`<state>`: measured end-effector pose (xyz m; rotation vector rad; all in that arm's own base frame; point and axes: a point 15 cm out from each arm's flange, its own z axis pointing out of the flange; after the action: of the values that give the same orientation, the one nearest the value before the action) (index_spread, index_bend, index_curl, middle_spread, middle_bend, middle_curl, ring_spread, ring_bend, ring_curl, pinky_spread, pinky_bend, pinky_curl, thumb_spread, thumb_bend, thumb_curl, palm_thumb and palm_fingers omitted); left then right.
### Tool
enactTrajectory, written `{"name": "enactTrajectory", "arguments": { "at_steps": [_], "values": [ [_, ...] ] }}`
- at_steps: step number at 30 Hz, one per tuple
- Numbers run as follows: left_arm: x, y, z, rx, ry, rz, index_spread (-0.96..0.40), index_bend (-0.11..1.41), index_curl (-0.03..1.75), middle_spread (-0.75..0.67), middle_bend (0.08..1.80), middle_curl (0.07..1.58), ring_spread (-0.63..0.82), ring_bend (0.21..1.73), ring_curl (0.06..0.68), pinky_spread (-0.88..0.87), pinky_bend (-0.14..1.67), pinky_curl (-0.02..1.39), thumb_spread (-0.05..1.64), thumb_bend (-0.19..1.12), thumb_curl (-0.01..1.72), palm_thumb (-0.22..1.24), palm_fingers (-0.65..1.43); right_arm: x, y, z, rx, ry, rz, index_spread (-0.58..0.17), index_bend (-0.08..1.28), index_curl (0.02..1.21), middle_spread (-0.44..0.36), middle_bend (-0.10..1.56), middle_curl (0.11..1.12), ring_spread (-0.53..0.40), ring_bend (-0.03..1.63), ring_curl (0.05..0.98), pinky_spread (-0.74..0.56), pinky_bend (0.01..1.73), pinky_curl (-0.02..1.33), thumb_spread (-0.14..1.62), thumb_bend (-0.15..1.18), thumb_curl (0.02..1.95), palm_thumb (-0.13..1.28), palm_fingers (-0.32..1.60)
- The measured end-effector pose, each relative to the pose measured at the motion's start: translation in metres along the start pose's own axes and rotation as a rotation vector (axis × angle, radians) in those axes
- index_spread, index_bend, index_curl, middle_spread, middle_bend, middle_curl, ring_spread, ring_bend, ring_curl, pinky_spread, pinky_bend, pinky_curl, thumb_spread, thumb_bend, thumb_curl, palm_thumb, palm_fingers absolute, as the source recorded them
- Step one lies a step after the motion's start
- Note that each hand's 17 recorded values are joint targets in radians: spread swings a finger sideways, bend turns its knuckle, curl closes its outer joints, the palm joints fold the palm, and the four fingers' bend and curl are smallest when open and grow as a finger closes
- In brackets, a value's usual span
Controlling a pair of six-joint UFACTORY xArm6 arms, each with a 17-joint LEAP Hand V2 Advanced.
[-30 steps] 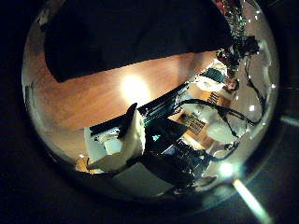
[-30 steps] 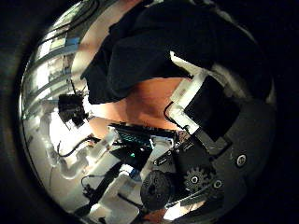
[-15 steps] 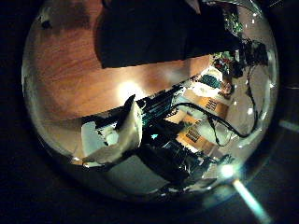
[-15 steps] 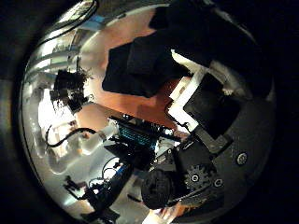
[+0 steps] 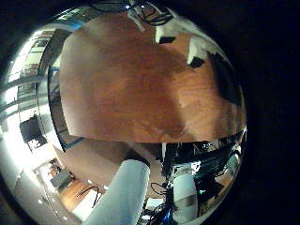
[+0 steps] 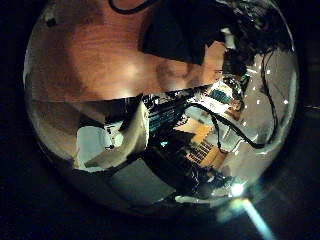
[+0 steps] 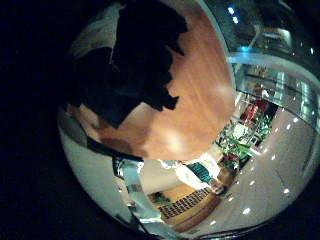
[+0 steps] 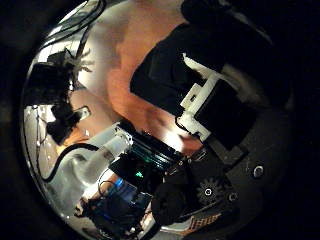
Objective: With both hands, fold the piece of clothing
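The dark, crumpled cloth garment (image 7: 135, 65) lies on the brown wooden surface (image 5: 131, 84); whether either robot hand grips it I cannot tell, so a fold may slip open.

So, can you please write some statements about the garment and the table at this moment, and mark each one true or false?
1. The garment lies on the table. True.
2. The garment fills the left little finger side view. False: bare table fills most of it, and the garment shows only at the edge.
3. The garment is close to the right hand. True: it takes up much of both right palm views.
4. A person's hand holds the garment. False: no person touches it.
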<state>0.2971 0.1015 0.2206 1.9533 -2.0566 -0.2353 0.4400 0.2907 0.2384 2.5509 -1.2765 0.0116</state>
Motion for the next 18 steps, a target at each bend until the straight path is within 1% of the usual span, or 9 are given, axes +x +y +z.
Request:
{"name": "enactTrajectory", "arguments": {
  "at_steps": [2,4,6,7,8,9,11,14,18],
  "values": [
    [-0.005,0.007,0.001,0.006,0.006,-0.009,-0.05,0.18,0.39,0.10,0.19,0.37,0.12,0.70,0.220,0.20,0.35,0.34,1.16,-0.02,0.32,0.37,0.25,-0.008,-0.007,0.013,-0.012,0.003,-0.012,-0.301,0.91,0.86,-0.142,1.25,0.77,-0.210,1.34,0.711,-0.24,1.15,0.98,1.14,-0.03,0.68,0.86,1.02],
    [-0.005,0.007,0.001,0.007,0.007,-0.012,-0.05,0.18,0.40,0.10,0.19,0.37,0.12,0.70,0.220,0.20,0.35,0.34,1.17,-0.02,0.32,0.37,0.25,-0.007,-0.008,0.015,-0.014,0.001,-0.018,-0.328,0.71,0.83,-0.165,1.15,0.75,-0.226,1.33,0.696,-0.30,1.17,0.94,1.16,-0.03,0.66,0.83,0.82],
    [-0.006,0.008,0.002,0.002,0.005,-0.013,-0.05,0.18,0.40,0.10,0.19,0.37,0.11,0.70,0.219,0.20,0.35,0.34,1.17,-0.02,0.32,0.38,0.26,-0.006,-0.010,0.013,-0.002,0.001,-0.020,-0.357,0.43,0.77,-0.181,0.99,0.70,-0.260,1.34,0.684,-0.38,1.23,0.91,1.17,-0.02,0.64,0.82,0.46],
    [-0.006,0.007,0.003,0.002,0.005,-0.014,-0.05,0.18,0.40,0.10,0.19,0.37,0.11,0.70,0.220,0.20,0.35,0.34,1.17,-0.02,0.32,0.38,0.26,-0.005,-0.009,0.008,0.006,0.001,-0.021,-0.365,0.37,0.75,-0.182,0.89,0.68,-0.264,1.33,0.686,-0.39,1.25,0.91,1.18,-0.02,0.63,0.82,0.30],
    [-0.005,0.008,0.002,0.002,0.005,-0.013,-0.06,0.18,0.40,0.10,0.19,0.37,0.11,0.70,0.220,0.20,0.35,0.34,1.17,-0.02,0.32,0.38,0.26,-0.002,-0.007,0.003,0.018,0.000,-0.020,-0.384,0.30,0.69,-0.177,0.78,0.63,-0.259,1.29,0.659,-0.37,1.23,0.89,1.18,-0.02,0.62,0.81,0.16],
    [-0.004,0.009,0.002,0.004,0.006,-0.012,-0.06,0.18,0.40,0.10,0.19,0.37,0.10,0.70,0.220,0.19,0.35,0.34,1.17,-0.02,0.32,0.38,0.26,0.002,-0.005,-0.006,0.034,-0.002,-0.015,-0.397,0.27,0.65,-0.168,0.68,0.59,-0.244,1.24,0.639,-0.34,1.20,0.88,1.19,-0.02,0.62,0.81,0.01],
    [-0.002,0.010,0.001,0.004,0.007,-0.011,-0.06,0.18,0.39,0.10,0.19,0.37,0.10,0.69,0.220,0.19,0.36,0.34,1.17,-0.02,0.32,0.38,0.26,0.009,0.002,-0.027,0.074,-0.014,-0.018,-0.424,0.21,0.57,-0.153,0.54,0.52,-0.200,1.12,0.567,-0.24,1.11,0.83,1.19,-0.01,0.60,0.82,-0.10],
    [0.009,0.007,0.000,0.002,0.000,0.009,-0.06,0.18,0.39,0.10,0.19,0.38,0.10,0.69,0.220,0.19,0.36,0.34,1.17,-0.02,0.32,0.38,0.26,0.009,0.020,-0.046,0.106,-0.059,-0.035,-0.434,0.17,0.49,-0.140,0.40,0.45,-0.135,1.01,0.495,-0.11,1.04,0.78,1.19,-0.01,0.60,0.84,-0.09],
    [0.022,0.002,-0.005,0.008,-0.015,0.020,-0.06,0.18,0.40,0.09,0.19,0.38,0.10,0.69,0.220,0.19,0.36,0.34,1.17,-0.02,0.32,0.38,0.26,0.040,0.051,-0.071,0.164,-0.134,0.013,-0.433,0.15,0.44,-0.127,0.31,0.41,-0.078,0.96,0.448,0.03,0.96,0.73,1.19,-0.01,0.59,0.87,-0.05]
  ]
}}
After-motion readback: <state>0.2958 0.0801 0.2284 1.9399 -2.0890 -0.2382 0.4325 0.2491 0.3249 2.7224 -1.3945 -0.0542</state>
